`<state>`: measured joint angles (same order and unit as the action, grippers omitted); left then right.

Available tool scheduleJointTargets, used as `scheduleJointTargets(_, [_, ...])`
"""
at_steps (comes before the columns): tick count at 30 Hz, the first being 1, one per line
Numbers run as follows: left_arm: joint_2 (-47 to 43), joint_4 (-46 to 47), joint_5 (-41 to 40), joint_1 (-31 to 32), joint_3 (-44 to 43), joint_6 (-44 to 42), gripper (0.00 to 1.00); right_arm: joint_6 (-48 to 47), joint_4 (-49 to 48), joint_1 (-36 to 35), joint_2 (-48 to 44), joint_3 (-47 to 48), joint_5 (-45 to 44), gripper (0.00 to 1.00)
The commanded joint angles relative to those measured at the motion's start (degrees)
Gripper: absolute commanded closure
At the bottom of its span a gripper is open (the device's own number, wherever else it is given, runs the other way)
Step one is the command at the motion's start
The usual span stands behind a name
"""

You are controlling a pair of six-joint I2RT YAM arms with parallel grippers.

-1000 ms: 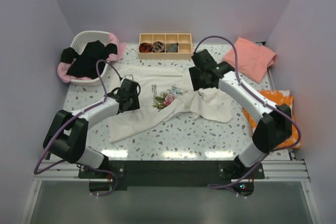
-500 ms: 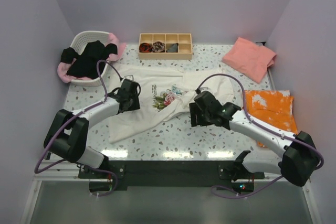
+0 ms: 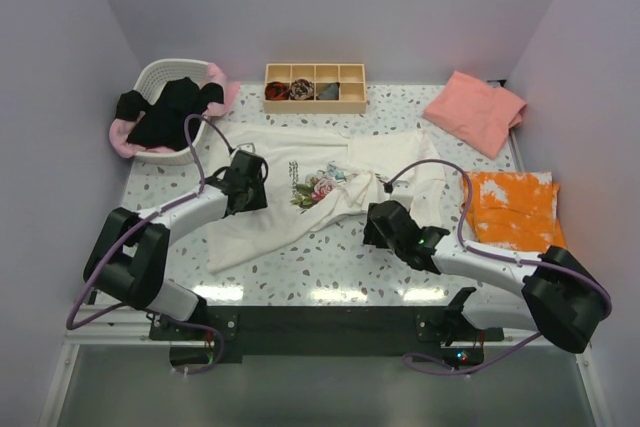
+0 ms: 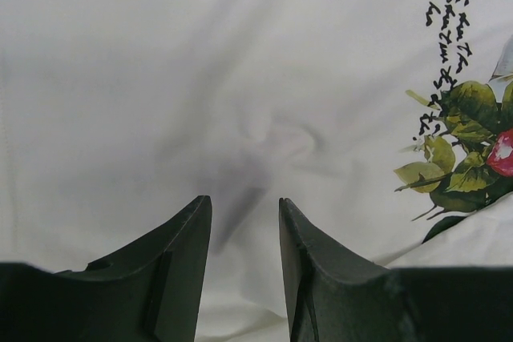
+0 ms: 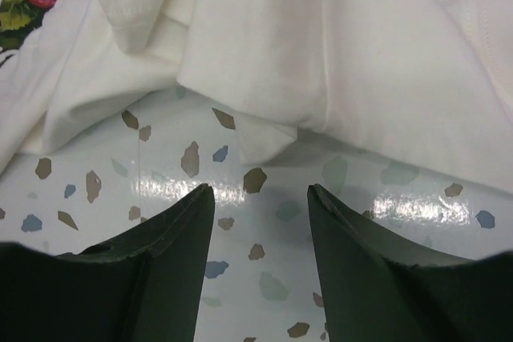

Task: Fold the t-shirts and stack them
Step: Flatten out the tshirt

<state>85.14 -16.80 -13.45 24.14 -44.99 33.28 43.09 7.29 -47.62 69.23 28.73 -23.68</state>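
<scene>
**Flattening the rose tee before folding**

The large cream-white cotton t-shirt with a rose print (image 3: pixel 300 197) lies rumpled at centre. The left gripper (image 4: pixel 244 234) hovers over its chest, fingers narrowly parted and empty. The right gripper (image 5: pixel 260 222), wider apart (also empty), faces the bunched hem (image 5: pixel 264 138) at the print's 4 o'clock. The likely next move is to pinch that hem and draw it flat.

1. Cream-white t-shirt (image 4: pixel 200 78): soft matt cloth of fine knit, lightly creased; the rose print lies flat and matt.
2. Table (image 5: pixel 104 198): hard, smooth, speckled terrazzo-look top, glossy, showing light glare.
3. Left gripper (image 4: pixel 243 199) and right gripper (image 5: pixel 258 190): fingers of dark matt plastic, faintly grainy.
4. Compartment tray (image 3: pixel 315 104): pale bare wood, matt.
5. Basket (image 3: pixel 170 156): white slotted plastic, dull sheen.
6. Salmon-pink t-shirt (image 3: pixel 475 112): matt cloth.
7. Orange cloth (image 3: pixel 515 209): matt, mottled with white.
</scene>
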Motion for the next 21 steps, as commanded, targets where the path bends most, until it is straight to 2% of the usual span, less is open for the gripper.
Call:
scheduleJointTargets(1, [0.64,2.21,0.01,0.20,-0.80,-0.58,0.56,2.00,-11.50,-0.37,-1.20,-2.54,-5.58,0.46])
scheduleJointTargets(4, [0.73,2.12,0.01,0.20,-0.89,-0.58,0.56,2.79,-11.94,-0.46,-0.42,-3.24,-6.55,0.46])
scheduleJointTargets(9, [0.90,2.12,-0.34,0.20,-0.80,-0.58,0.56,3.49,-16.60,-0.29,0.55,-6.05,-6.64,0.58])
scheduleJointTargets(12, [0.90,2.12,-0.52,0.20,-0.71,-0.58,0.56,3.49,-18.62,-0.37,1.60,-6.67,-6.82,0.62])
scheduleJointTargets(21, [1.43,2.03,-0.61,0.20,-0.97,-0.67,0.56,2.44,-23.90,-0.37,3.19,-8.52,-7.78,0.59])
